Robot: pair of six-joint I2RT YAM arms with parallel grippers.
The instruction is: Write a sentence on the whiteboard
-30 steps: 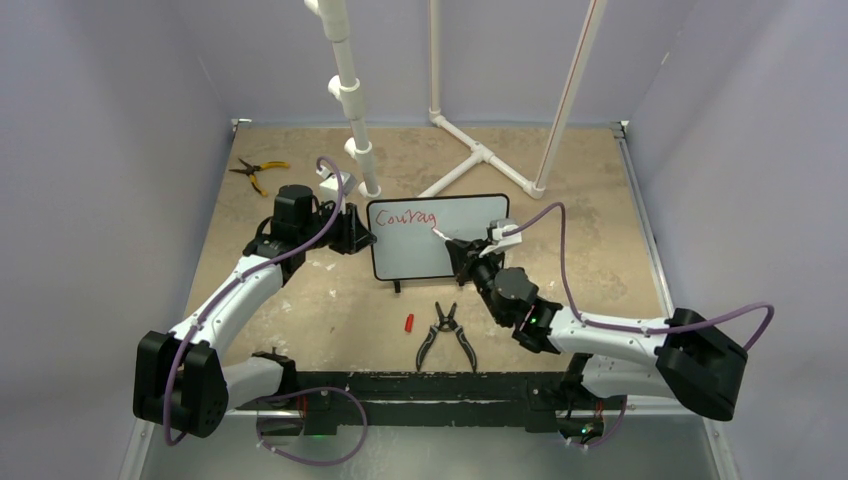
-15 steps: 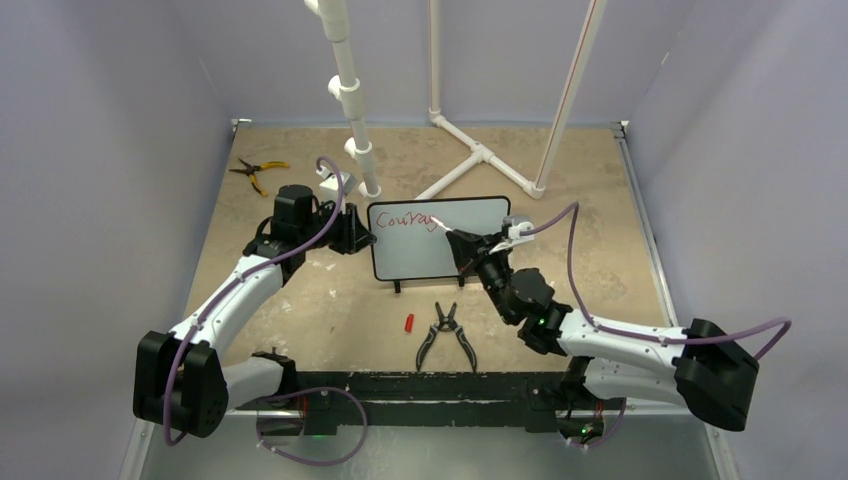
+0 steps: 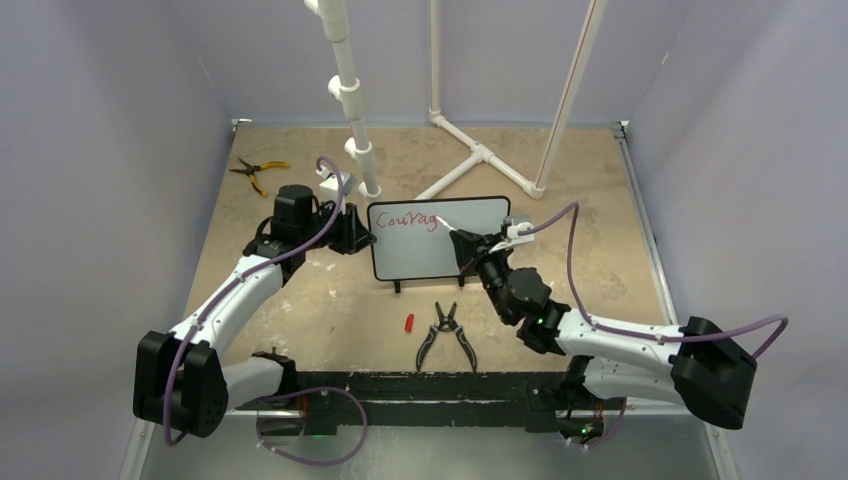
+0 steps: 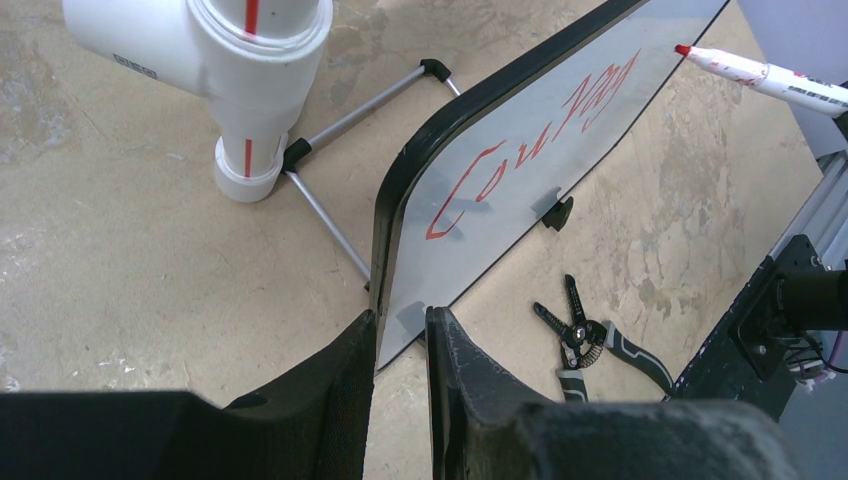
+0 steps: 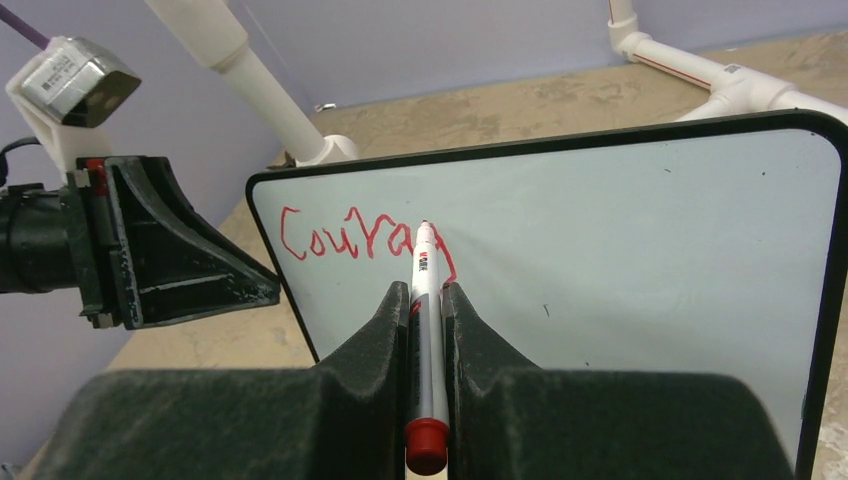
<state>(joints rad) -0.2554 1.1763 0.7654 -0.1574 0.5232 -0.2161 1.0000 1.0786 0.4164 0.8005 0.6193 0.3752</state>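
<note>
Right wrist view: the right pincer (image 5: 425,295) pinches a marker (image 5: 424,340) between its fingers, the tip at the end of the red sentence (image 5: 350,238), which reads "Courag". Whether the tip touches the surface I cannot tell. The whiteboard (image 3: 430,258) stands upright near the middle of the worktop (image 3: 600,200). The left pincer (image 4: 400,330) is pressed onto the board's left edge. Pliers (image 3: 446,337) and a red cap (image 3: 408,323) lie toward the near edge.

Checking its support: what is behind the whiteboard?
Behind the whiteboard: thin metal stand rods and a white PVC pipe. Where the rods join the board is hidden.
</note>
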